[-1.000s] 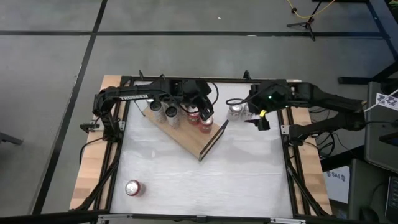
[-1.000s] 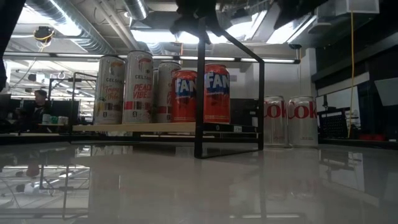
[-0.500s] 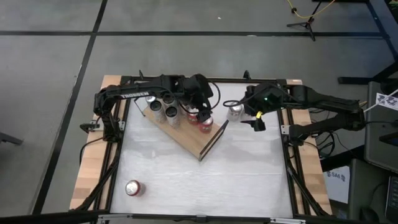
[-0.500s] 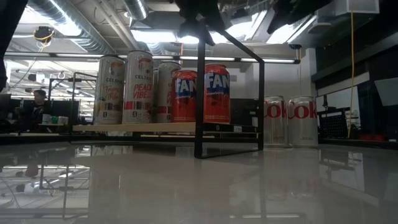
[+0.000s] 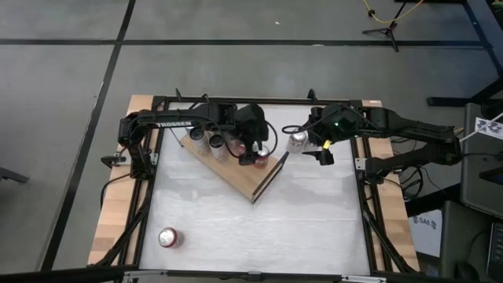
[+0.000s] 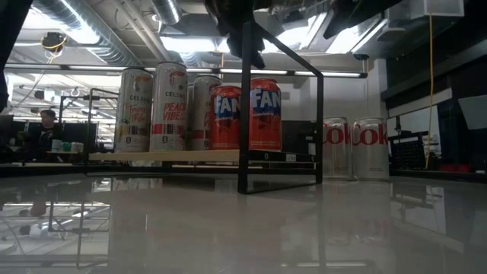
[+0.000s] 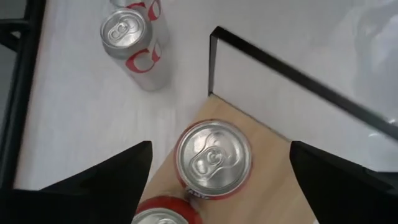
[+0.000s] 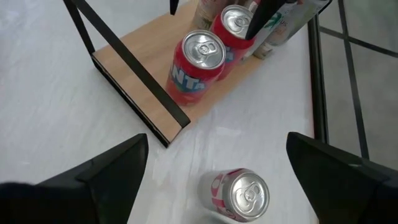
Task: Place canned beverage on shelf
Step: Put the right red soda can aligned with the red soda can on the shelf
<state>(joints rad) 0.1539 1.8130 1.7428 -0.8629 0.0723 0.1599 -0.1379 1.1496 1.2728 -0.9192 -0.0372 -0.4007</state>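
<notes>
The shelf (image 5: 240, 169), a light wooden board on a thin black frame, stands slantwise at the table's far middle. Several cans stand upright on it, among them two orange-red Fanta cans (image 6: 265, 116). My left gripper (image 5: 255, 149) hovers open above the end Fanta can (image 7: 213, 155), a finger well clear on either side. My right gripper (image 5: 317, 151) is open above two silver Coke cans (image 6: 351, 148), which stand on the table right of the shelf; one Coke can (image 8: 244, 194) shows between its fingers, untouched.
A red can (image 5: 167, 237) stands upright near the table's near left corner. The black shelf frame (image 6: 245, 106) rises at the shelf's right end, close to the Fanta cans. White table surface (image 5: 299, 220) lies bare in front of the shelf.
My left gripper has opened wider above the end Fanta can, which stays upright on the shelf board. My right gripper has shifted a little toward the table's left, over the Coke cans, still open.
</notes>
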